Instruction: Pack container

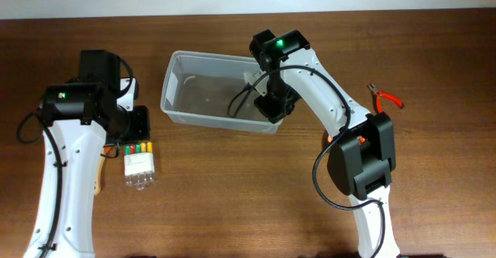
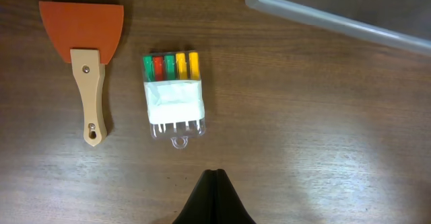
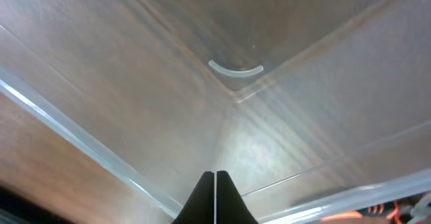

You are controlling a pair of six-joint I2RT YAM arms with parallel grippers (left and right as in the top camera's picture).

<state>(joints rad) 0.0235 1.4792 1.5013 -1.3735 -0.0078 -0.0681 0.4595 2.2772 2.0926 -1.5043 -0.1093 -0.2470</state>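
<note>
The container (image 1: 190, 95) is a clear plastic bin at the table's back middle, and nothing shows inside it. My right gripper (image 1: 275, 104) is shut and empty over the bin's right end; in the right wrist view its closed fingertips (image 3: 215, 175) hang above the bin's floor near the rim (image 3: 81, 140). My left gripper (image 2: 215, 174) is shut and empty above bare wood, just in front of a clear pack of coloured screwdriver bits (image 2: 174, 96). An orange scraper with a wooden handle (image 2: 84, 56) lies left of the pack. The bin's corner (image 2: 337, 22) shows at the top right of that view.
Red-handled pliers (image 1: 385, 98) lie on the table right of the bin, and a sliver of other, orange-and-black-handled pliers shows in the right wrist view (image 3: 377, 214). In the overhead view the bit pack (image 1: 139, 165) lies by the left arm, and the scraper handle (image 1: 98, 178) pokes out beneath it.
</note>
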